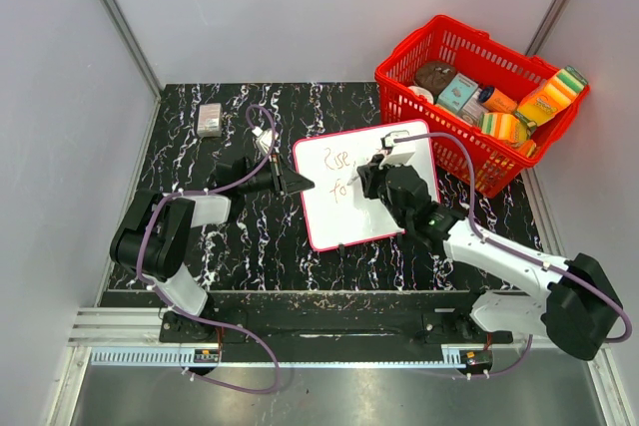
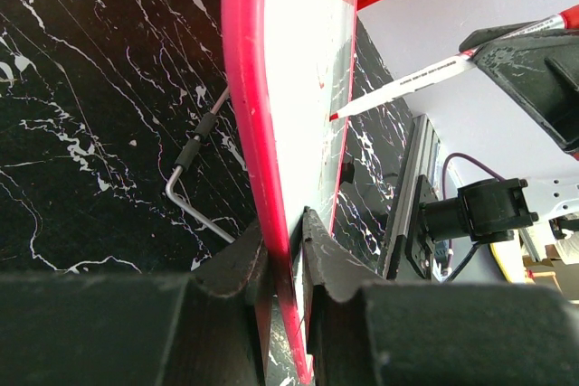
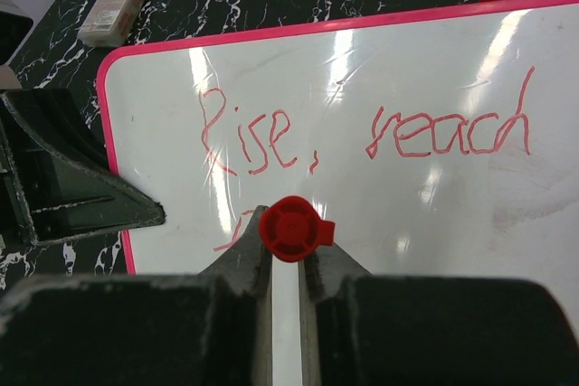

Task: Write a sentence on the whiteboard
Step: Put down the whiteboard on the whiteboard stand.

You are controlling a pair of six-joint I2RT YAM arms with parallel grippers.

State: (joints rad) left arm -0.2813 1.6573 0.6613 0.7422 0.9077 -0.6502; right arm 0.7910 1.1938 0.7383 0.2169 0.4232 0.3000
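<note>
While the whiteboard sits mid-table beside the red basket, bearing the sentence "Rise, reach" over a partial second row, my left gripper pinches its left rim and my right gripper clamps a red marker, tip at its surface

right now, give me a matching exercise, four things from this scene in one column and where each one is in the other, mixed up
Things:
1 whiteboard
2 marker
3 red basket
4 pale block

Places:
a held in the right gripper
b far right, full of packages
c edge clamped by the left gripper
d far left, lying alone

Pairs: 1-c, 2-a, 3-b, 4-d
</note>
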